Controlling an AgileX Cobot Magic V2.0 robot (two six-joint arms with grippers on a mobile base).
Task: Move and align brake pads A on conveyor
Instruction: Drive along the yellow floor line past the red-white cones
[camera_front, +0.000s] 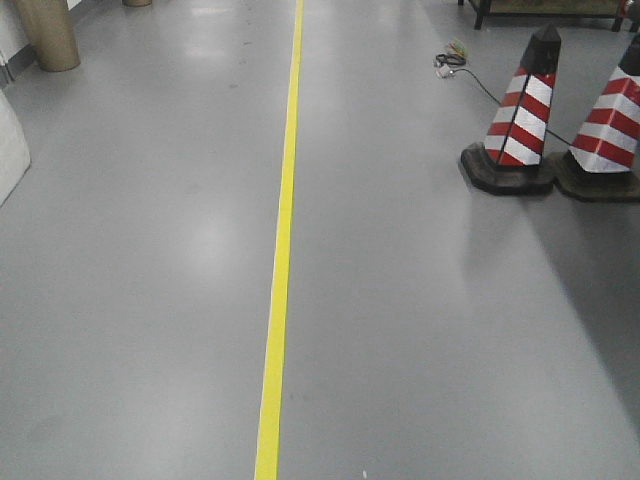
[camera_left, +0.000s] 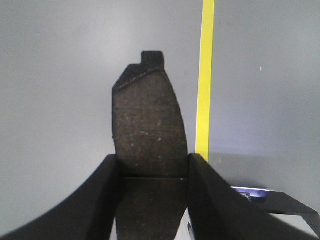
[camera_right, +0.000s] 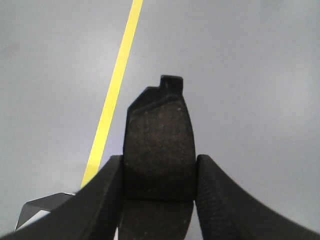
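A smooth grey floor (camera_front: 150, 300) fills the view. A yellow line (camera_front: 281, 250) runs straight down its middle from top to bottom. At the right stand two red-and-white striped traffic cones on dark bases, the nearer cone (camera_front: 523, 105) whole, the other cone (camera_front: 612, 120) cut by the edge. A black cable (camera_front: 480, 85) trails behind them. A tan cylinder (camera_front: 47, 35) stands top left.
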